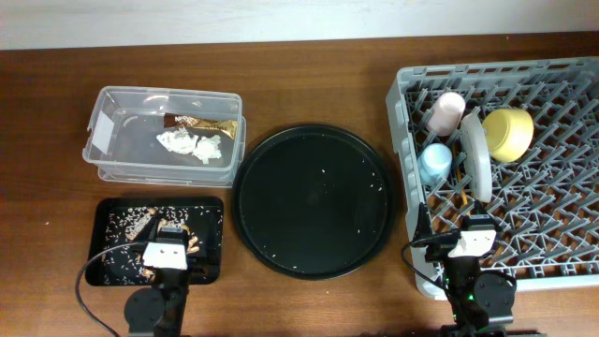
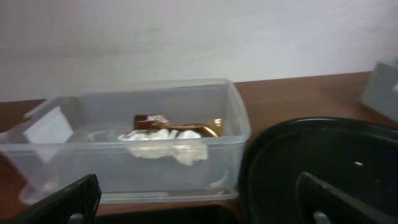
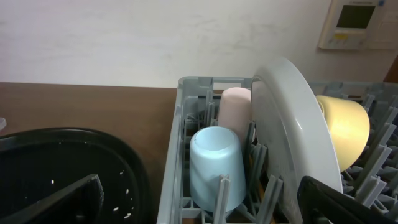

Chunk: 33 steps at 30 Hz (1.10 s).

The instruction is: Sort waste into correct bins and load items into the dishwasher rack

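Observation:
The grey dishwasher rack (image 1: 562,243) at the right holds the pink cup (image 1: 445,111), light-blue cup (image 1: 435,163), pale plate (image 1: 476,154) on edge, yellow bowl (image 1: 507,133) and brown chopsticks (image 1: 464,198). They show in the right wrist view: blue cup (image 3: 216,165), pink cup (image 3: 235,109), plate (image 3: 292,124), bowl (image 3: 345,127). The clear tub (image 1: 112,122) holds white tissue (image 1: 192,144) and the foil wrapper (image 1: 201,123), also in the left wrist view (image 2: 180,129). The flat black tray (image 1: 211,239) holds beige scraps (image 1: 126,225). My left gripper (image 2: 199,211) and right gripper (image 3: 202,208) are open and empty.
A big round black tray (image 1: 314,198) with a few crumbs lies between the bins and the rack. Both arms sit at the table's front edge, the left (image 1: 167,257) over the flat black tray, the right (image 1: 473,245) over the rack's front left corner.

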Tool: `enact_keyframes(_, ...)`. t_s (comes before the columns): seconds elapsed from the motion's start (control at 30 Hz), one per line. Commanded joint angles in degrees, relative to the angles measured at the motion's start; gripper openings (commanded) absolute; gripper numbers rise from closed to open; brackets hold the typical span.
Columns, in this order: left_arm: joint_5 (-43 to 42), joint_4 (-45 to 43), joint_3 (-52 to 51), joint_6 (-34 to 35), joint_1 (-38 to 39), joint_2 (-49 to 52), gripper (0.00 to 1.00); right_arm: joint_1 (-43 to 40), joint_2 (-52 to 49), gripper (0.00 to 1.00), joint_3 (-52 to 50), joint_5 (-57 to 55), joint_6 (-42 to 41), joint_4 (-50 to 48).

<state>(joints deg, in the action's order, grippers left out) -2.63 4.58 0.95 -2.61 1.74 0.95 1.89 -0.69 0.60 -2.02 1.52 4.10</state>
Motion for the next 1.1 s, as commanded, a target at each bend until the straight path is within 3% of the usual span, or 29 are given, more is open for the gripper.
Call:
enact_keyframes(0.0,2.62,0.22,-0.46,-1.53,-2.56,-0.68,0.99,-0.42,0.48,0.99,-0.28,0.07,-0.52,0.44)
enact_keyframes(1.07,2.64,0.17,-0.46,-1.57,-3.26,-0.61,0.99,-0.42,0.48,0.98,-0.28,0.07,-0.52,0.44)
